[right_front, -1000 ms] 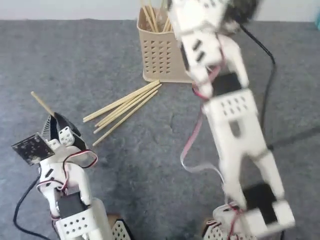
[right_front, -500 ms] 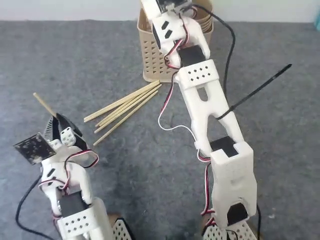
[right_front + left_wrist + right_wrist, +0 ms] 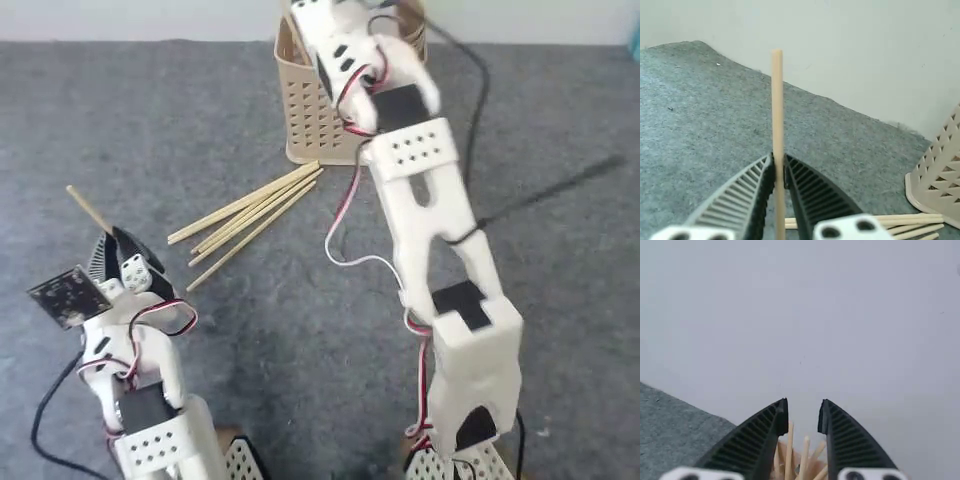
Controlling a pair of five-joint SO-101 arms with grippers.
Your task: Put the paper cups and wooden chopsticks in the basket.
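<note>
A beige slotted basket (image 3: 318, 110) stands at the back of the grey mat, with several wooden chopsticks (image 3: 789, 452) upright inside it. Several more chopsticks (image 3: 250, 212) lie in a loose bundle on the mat in front of the basket. My left gripper (image 3: 778, 167) is at the near left, shut on a single chopstick (image 3: 776, 125) that sticks up past its fingertips; the same chopstick (image 3: 87, 209) points up and to the left in the high view. My right gripper (image 3: 803, 416) hangs open above the basket's mouth with nothing between its fingers. The right arm (image 3: 420, 190) stretches over the basket.
The basket's corner (image 3: 935, 175) and the ends of the lying chopsticks (image 3: 900, 222) appear beyond my left gripper. A pale wall rises behind the mat. Open mat lies to the left of the bundle and between the two arms.
The right arm came lower above the basket, turned and partly opened its gripper, and is still moving. The left arm has held still with its chopstick.
</note>
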